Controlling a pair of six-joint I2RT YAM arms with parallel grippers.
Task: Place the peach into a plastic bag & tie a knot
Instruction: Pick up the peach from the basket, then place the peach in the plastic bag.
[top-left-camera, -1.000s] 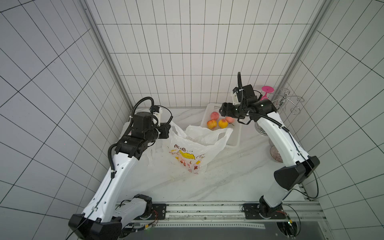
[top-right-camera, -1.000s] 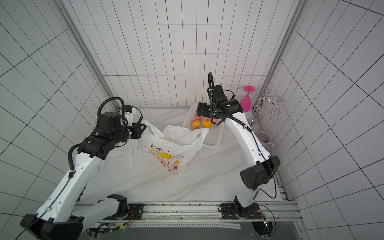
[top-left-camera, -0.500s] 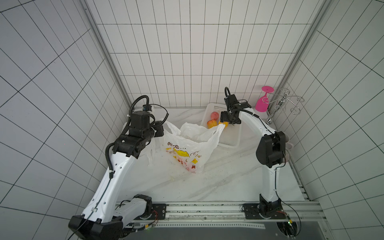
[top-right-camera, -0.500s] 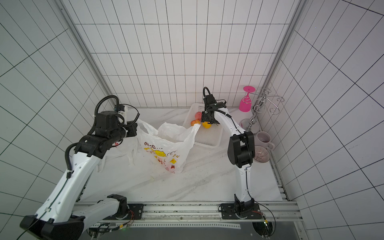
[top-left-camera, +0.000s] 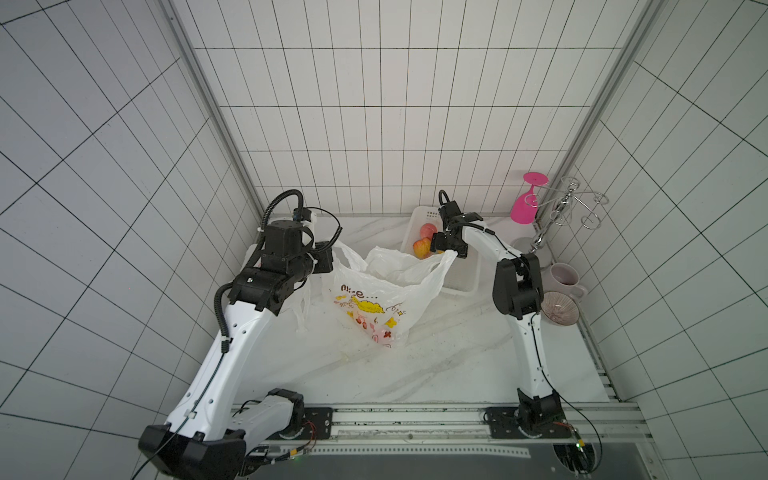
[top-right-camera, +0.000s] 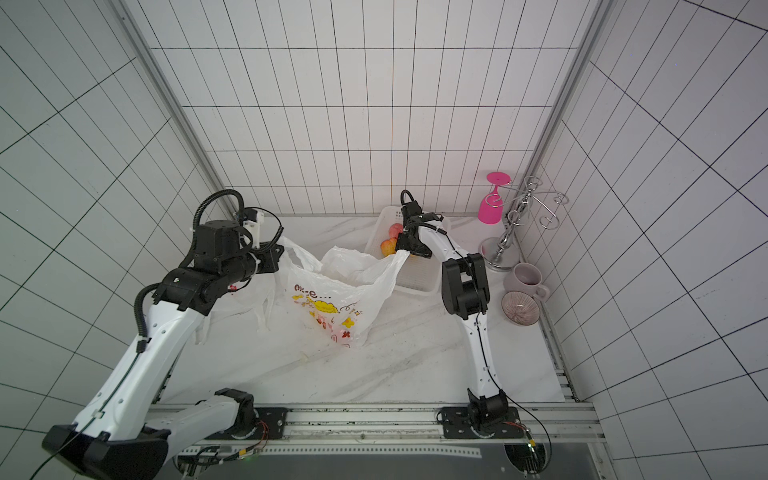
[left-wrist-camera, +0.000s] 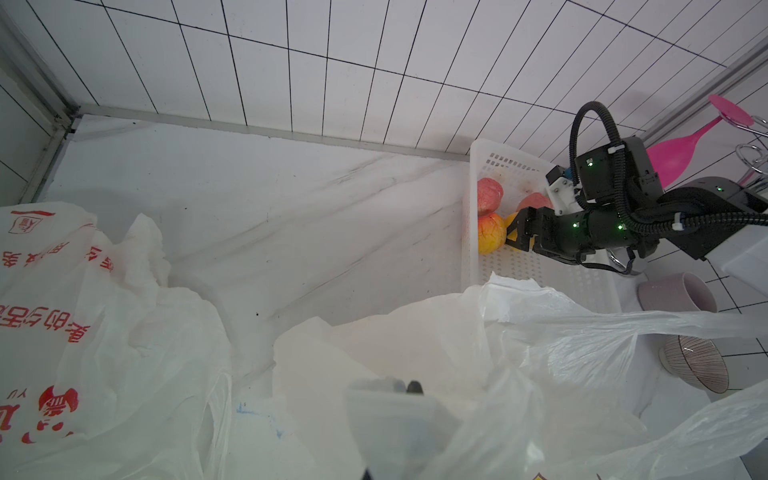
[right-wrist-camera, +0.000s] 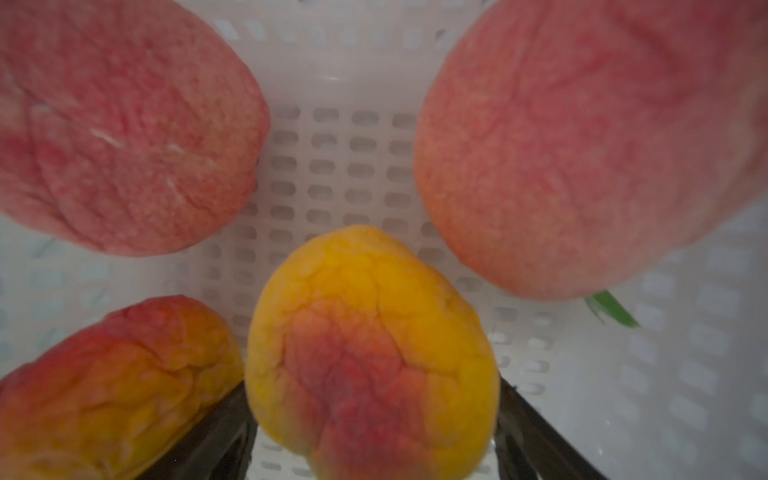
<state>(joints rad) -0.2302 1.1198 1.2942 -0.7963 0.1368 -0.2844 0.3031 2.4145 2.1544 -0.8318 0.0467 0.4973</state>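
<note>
right wrist view: the right claw (right-wrist-camera: 374, 388), a second ago above the basket (right-wrist-camera: 332, 166), now sits spread around the yellow-red peach (right-wrist-camera: 370, 345), at 1 o'clock from the plastic bag (top-left-camera: 374, 299) the left claw (top-left-camera: 327, 260) pinches, so grasping looks next.

Top cams overhead, looking down, wrist cams nearer, all share basket (left-wrist-camera: 467, 249)

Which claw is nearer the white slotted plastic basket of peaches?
Right. The right claw is inside the white slotted plastic basket, straddling a yellow-orange peach. The left claw is well away from it, shut on the rim of the printed white plastic bag.
</note>
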